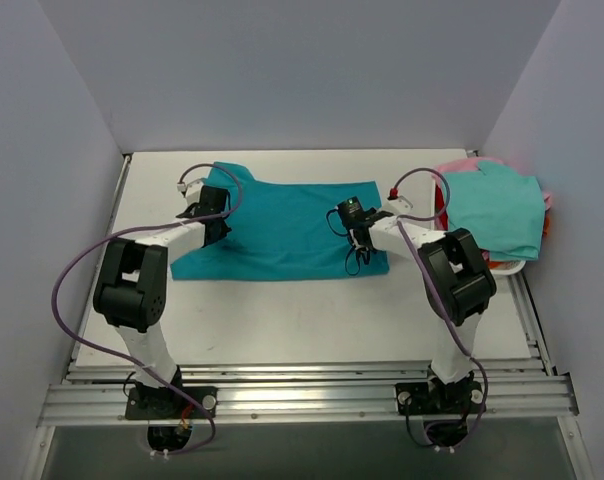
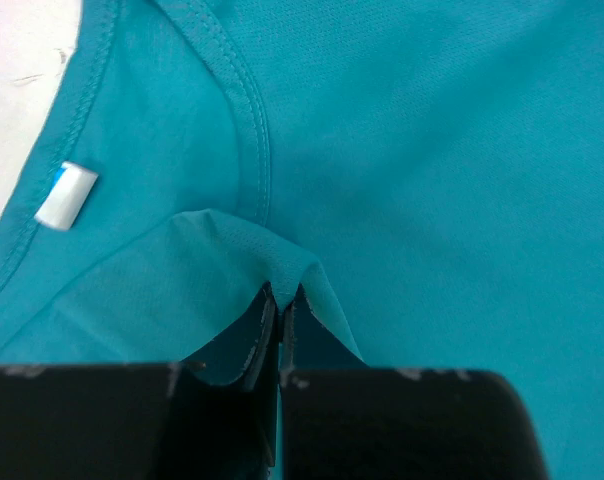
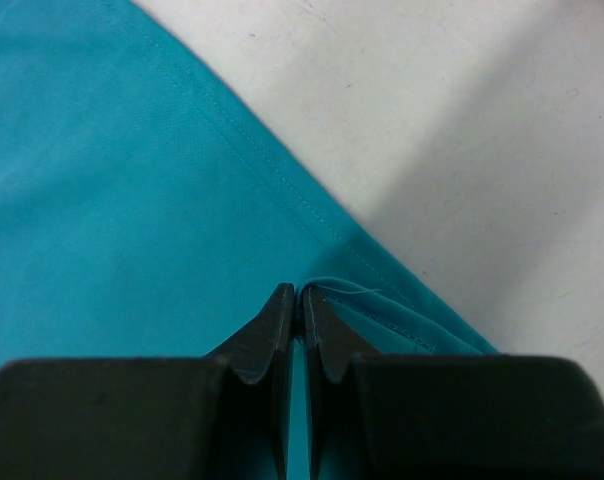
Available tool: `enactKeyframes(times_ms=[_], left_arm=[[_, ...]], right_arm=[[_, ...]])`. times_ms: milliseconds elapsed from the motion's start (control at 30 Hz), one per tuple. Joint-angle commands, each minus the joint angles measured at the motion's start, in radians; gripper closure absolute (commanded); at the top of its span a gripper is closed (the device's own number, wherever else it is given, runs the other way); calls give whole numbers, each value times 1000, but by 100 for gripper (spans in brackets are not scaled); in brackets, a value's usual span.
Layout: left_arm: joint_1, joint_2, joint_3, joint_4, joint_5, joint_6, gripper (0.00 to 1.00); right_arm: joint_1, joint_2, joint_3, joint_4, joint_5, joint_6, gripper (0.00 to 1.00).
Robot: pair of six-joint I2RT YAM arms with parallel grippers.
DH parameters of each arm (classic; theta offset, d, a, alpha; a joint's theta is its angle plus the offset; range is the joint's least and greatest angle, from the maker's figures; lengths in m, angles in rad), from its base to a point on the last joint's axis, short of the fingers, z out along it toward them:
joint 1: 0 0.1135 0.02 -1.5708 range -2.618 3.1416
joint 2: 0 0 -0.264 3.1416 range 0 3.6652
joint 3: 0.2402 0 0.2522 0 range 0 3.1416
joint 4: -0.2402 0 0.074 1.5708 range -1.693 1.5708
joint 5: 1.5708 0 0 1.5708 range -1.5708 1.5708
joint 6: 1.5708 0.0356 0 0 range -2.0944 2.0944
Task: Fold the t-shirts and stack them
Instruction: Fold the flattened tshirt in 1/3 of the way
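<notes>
The deep teal-blue t-shirt (image 1: 282,230) lies spread flat on the white table. My left gripper (image 1: 214,218) is at its left end by the collar and is shut on a pinched fold of the cloth (image 2: 267,265). A white neck label (image 2: 66,195) shows beside the collar seam. My right gripper (image 1: 354,232) is at the shirt's right end and is shut on its hem edge (image 3: 342,292). An aqua-green t-shirt (image 1: 494,210) lies on top of a pile at the right, with pink (image 1: 457,166) and red cloth peeking out under it.
A white plastic basket (image 1: 510,266) under the pile stands at the right edge of the table. Grey walls close the table on three sides. Bare white table (image 3: 462,130) lies just beyond the hem.
</notes>
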Motion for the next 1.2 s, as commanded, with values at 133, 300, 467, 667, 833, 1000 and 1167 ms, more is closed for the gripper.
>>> enactKeyframes(times_ms=[133, 300, 467, 667, 833, 1000, 1167], left_arm=[[39, 114, 106, 56, 60, 15, 98], [45, 136, 135, 47, 66, 6, 98], [57, 144, 161, 30, 68, 3, 98], [65, 174, 207, 11, 74, 1, 93], [67, 202, 239, -4, 75, -5, 58], [71, 193, 255, -4, 80, -5, 6], [90, 154, 299, -27, 85, 0, 6]], right_arm=[[-36, 30, 36, -36, 33, 42, 100], [-57, 34, 28, -33, 29, 53, 100], [-77, 33, 24, -28, 24, 60, 100], [-91, 42, 30, -22, 26, 67, 100], [-103, 71, 41, 1, 0, 51, 100], [-117, 67, 37, 79, -34, 2, 11], [-123, 36, 114, 31, 1, -38, 3]])
